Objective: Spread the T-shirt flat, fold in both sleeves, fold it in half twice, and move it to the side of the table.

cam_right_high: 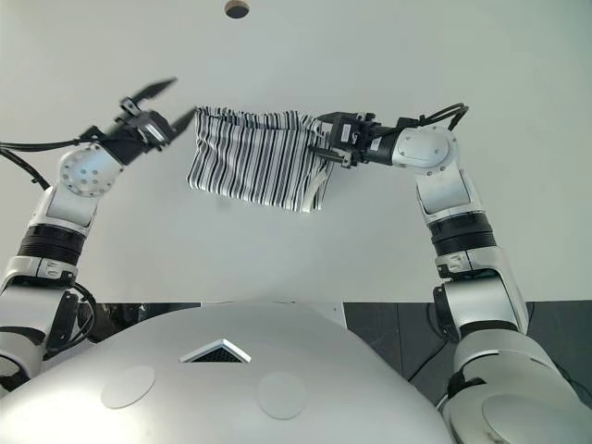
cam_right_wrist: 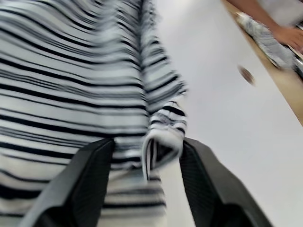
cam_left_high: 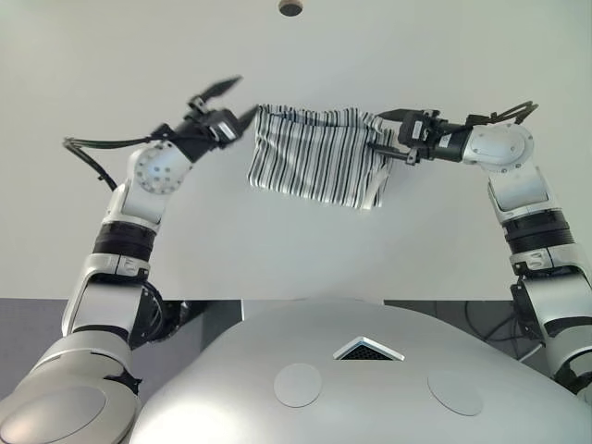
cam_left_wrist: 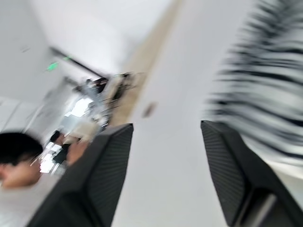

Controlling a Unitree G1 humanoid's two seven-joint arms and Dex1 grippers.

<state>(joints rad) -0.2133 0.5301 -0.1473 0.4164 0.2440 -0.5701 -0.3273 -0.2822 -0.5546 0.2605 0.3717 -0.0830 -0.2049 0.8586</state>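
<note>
Two grippers hang over a white table (cam_left_high: 444, 240). One striped shirt (cam_left_high: 319, 157) lies between them, in the upper middle of the head views. It is folded into a small block, with black and white lines running up and down it. Its top edge is bunched a little, and a loose flap sticks out at its lower right corner.

The left gripper (cam_left_high: 233, 100) is in the upper left of the frame, just beside the shirt's top left corner. Its fingers (cam_left_wrist: 97, 179) are spread wide with nothing between them. The lower finger tip is very near the cloth, but it is hard to tell if it touches. In the left wrist view the shirt is a blur of stripes past one of the fingers.

The right gripper (cam_left_high: 381, 134) is at the right edge of the shirt, in the upper right of the frame. It points toward the left side of the picture. Its fingers (cam_right_wrist: 90, 184) stand apart, one on each side of a small fold of cloth at the shirt's edge. The right wrist view is blurry, so this is not sure, but the fingers do not seem to press on the fold. More striped cloth lies beyond the fingers in that view.

One small round hole (cam_left_high: 291, 7) is in the table at the top edge of the frame, above the shirt.
</note>
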